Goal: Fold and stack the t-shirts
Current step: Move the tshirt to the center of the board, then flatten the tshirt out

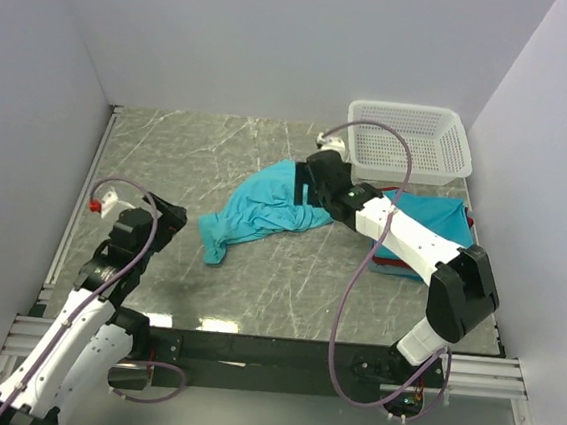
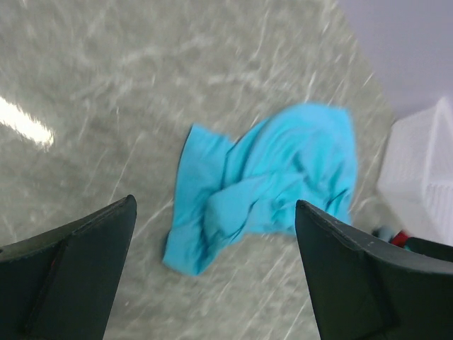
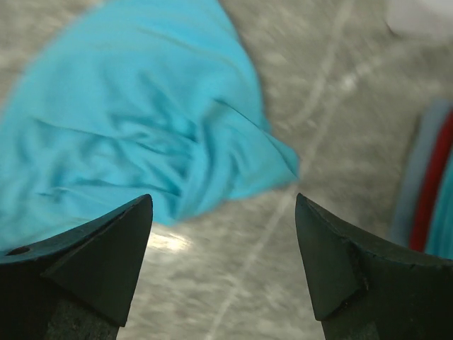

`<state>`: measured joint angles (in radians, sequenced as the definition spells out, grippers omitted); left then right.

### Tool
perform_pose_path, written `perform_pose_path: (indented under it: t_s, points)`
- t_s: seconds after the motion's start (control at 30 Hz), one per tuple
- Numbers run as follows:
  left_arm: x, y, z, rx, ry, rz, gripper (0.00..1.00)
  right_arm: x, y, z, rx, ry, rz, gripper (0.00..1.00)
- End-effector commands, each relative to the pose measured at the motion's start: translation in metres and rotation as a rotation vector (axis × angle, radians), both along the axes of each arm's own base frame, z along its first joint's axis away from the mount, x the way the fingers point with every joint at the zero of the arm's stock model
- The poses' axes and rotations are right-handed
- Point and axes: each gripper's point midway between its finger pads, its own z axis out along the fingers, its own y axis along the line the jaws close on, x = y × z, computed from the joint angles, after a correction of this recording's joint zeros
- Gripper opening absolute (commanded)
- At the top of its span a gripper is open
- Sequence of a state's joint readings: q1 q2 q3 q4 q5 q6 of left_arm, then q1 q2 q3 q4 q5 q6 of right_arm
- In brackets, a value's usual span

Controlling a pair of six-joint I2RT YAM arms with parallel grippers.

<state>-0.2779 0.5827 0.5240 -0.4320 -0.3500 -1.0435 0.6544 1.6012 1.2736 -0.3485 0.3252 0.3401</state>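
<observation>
The right gripper (image 3: 223,205) stands with its two dark, wedge-shaped fingers spread wide and nothing between them. It hangs over the near right edge of a crumpled teal t-shirt (image 1: 259,210). From the wrist view the cloth is soft and matte, gathered in loose folds that run to a blunt corner just above the gap in the fingers.

The left gripper (image 2: 216,205) is likewise spread and holds nothing. It is on the left side of the table, well apart from the shirt, which lies ahead of it in a rumpled heap with one flap reaching toward the near left.

The shirt sits around the middle of the grey table (image 1: 189,153), whose surface is glossy with pale marble-like veins.

To the right lies a flat folded stack of t-shirts (image 1: 433,222), teal on top with a red edge showing beneath; the right arm crosses above it.

Just behind the stack stands a white plastic mesh basket (image 1: 411,139), rectangular with rounded corners.
</observation>
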Motion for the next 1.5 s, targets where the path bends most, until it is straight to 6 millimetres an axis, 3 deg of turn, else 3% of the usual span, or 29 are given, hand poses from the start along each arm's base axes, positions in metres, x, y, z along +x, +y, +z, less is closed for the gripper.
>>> perform_pose_path:
  t_s: [0.0,0.03,0.2,0.27,0.3,0.37,0.57,0.93,1.03,1.07,1.23,1.47]
  points:
    - [-0.003,-0.027,-0.035,-0.064,0.105,-0.122,0.99,-0.001,-0.045,0.027,0.0,-0.108,-0.189,0.88]
    - [-0.005,-0.037,-0.04,-0.089,0.127,-0.17,0.99,-0.007,-0.047,0.015,0.0,-0.081,-0.182,0.88]
    - [-0.006,-0.057,-0.079,-0.12,0.248,-0.259,0.93,-0.018,-0.058,0.001,0.04,-0.06,-0.201,0.88]
    - [-0.004,-0.064,-0.084,-0.144,0.255,-0.286,0.87,-0.023,-0.061,-0.001,0.061,-0.056,-0.198,0.88]
    - [-0.006,-0.066,-0.096,-0.147,0.292,-0.291,0.83,-0.024,-0.062,0.002,0.077,-0.067,-0.191,0.88]
    - [-0.003,-0.07,-0.102,-0.165,0.294,-0.303,0.71,-0.028,-0.065,-0.004,0.092,-0.048,-0.183,0.88]
    - [0.0,-0.069,-0.123,-0.15,0.37,-0.283,0.51,-0.038,-0.072,-0.01,0.128,-0.028,-0.171,0.88]
    - [0.003,-0.092,-0.14,-0.209,0.415,-0.372,0.47,-0.039,-0.083,-0.013,0.137,-0.016,-0.194,0.88]
    - [0.003,-0.102,-0.141,-0.208,0.403,-0.44,0.24,-0.038,-0.085,-0.015,0.14,-0.014,-0.203,0.87]
    - [0.007,-0.106,-0.136,-0.214,0.375,-0.465,0.01,-0.038,-0.085,-0.015,0.142,-0.011,-0.199,0.87]
    - [0.022,-0.089,-0.122,-0.117,0.328,-0.399,0.01,-0.036,-0.073,-0.026,0.136,0.039,-0.142,0.86]
    - [0.021,-0.022,-0.089,0.099,0.275,-0.119,0.0,-0.02,-0.068,-0.057,0.044,0.137,-0.151,0.81]
